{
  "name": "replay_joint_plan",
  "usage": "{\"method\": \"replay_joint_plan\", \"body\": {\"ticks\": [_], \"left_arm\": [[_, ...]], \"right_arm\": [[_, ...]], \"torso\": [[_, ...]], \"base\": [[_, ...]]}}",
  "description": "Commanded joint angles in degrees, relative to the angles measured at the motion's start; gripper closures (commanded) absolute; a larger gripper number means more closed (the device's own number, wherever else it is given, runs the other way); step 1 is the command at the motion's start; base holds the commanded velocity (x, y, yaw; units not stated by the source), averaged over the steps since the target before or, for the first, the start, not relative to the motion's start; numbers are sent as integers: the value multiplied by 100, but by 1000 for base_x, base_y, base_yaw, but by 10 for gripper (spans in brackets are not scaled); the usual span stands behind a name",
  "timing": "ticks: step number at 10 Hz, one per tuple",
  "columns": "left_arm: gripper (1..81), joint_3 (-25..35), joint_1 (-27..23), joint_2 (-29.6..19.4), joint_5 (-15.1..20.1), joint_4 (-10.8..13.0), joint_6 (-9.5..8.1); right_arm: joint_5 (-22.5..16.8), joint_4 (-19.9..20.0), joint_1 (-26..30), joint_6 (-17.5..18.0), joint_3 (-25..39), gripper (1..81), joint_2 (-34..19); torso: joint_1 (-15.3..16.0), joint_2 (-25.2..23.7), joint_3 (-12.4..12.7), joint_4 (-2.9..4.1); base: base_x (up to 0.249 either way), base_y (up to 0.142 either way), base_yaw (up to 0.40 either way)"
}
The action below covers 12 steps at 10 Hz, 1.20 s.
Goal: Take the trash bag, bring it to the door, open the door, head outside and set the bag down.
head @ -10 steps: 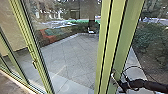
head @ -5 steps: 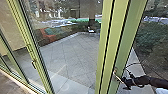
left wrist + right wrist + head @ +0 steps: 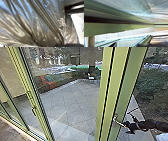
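From the right edge of the head view my right gripper (image 3: 128,127) reaches the pale metal handle (image 3: 118,121) on the green door frame (image 3: 120,94). Its tip is right beside the free end of the handle; whether they touch I cannot tell. The right wrist view has the green frame (image 3: 109,28) running lengthwise and an upright metal piece (image 3: 91,41), likely the handle. Close to the left wrist camera, the shiny trash bag (image 3: 37,25) is stretched into long folds that gather toward a dark shape, with my left gripper shut on it.
Another glazed panel with a dark handle (image 3: 34,112) stands at the left of the head view. Beyond the glass lie paved ground (image 3: 72,104), a low kerb and dark bushes (image 3: 150,84). A strip of indoor floor (image 3: 10,132) shows at lower left.
The right gripper has drawn back to the right, a little away from the door frame, so more of the handle shows. The head view has shifted slightly.
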Motion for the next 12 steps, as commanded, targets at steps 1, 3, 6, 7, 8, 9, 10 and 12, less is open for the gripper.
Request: {"method": "replay_joint_plan", "body": {"ticks": [1,3,6,7,8,9,10,12], "left_arm": [[811,35,-112,11,540,-42,2],[811,35,-112,20,540,-42,11],[811,26,-112,20,540,-42,11],[811,27,-121,37,540,-42,11],[811,26,-121,37,540,-42,11],[811,18,-121,37,540,-42,11],[811,18,-121,29,540,-42,11],[811,26,-121,37,540,-42,11]], "right_arm": [[-109,-2,1281,217,-14,10,-662],[-285,-19,1395,85,21,10,-802],[-592,-28,1668,-169,3,10,-1013],[-680,-28,1738,-266,12,10,-1057],[-733,-28,1791,-336,12,10,-1074],[-795,-28,1861,-390,21,10,-1092],[-830,-28,1888,-442,38,10,-1127],[-839,-28,1888,-442,48,10,-1189]], "torso": [[0,0,0,-2],[2,2,0,0],[2,2,0,0],[2,2,0,0],[2,2,0,0],[2,2,0,0],[2,2,0,0],[2,5,449,0]], "base": [[0,0,0],[0,0,0],[0,0,0],[0,0,0],[0,0,0],[0,0,0],[0,0,0],[0,0,0]]}}
